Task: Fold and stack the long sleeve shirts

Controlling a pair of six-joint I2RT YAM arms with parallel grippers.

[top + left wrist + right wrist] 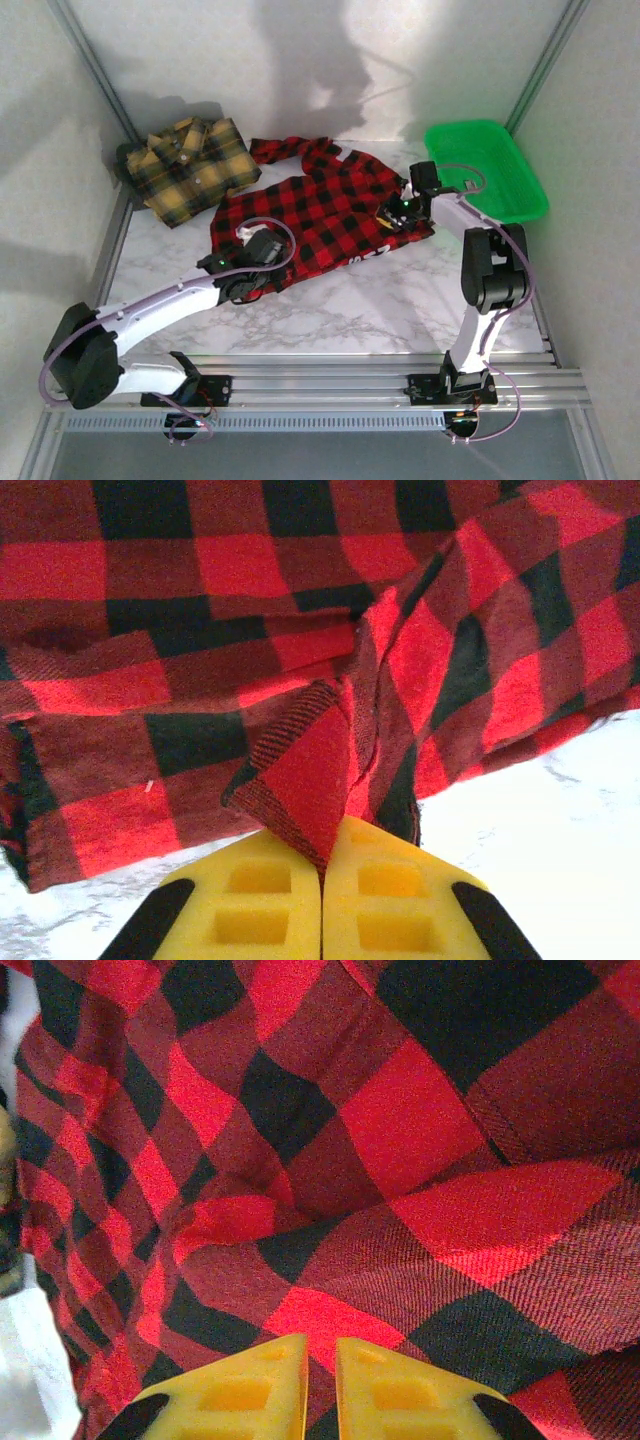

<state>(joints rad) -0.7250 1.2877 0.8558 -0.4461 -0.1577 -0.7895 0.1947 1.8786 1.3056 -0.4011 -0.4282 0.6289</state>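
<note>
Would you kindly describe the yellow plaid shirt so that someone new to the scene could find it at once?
Start at the marble-patterned table and look to its far left corner. There the yellow-and-black plaid shirt lies in a compact bundle. Its yellow check sets it apart from the red-and-black plaid shirt spread out beside it.

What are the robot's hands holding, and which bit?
Only the left holds the red shirt. The left gripper pinches a folded corner at its near left edge; the right gripper is empty, just over the cloth near its right edge.
</note>
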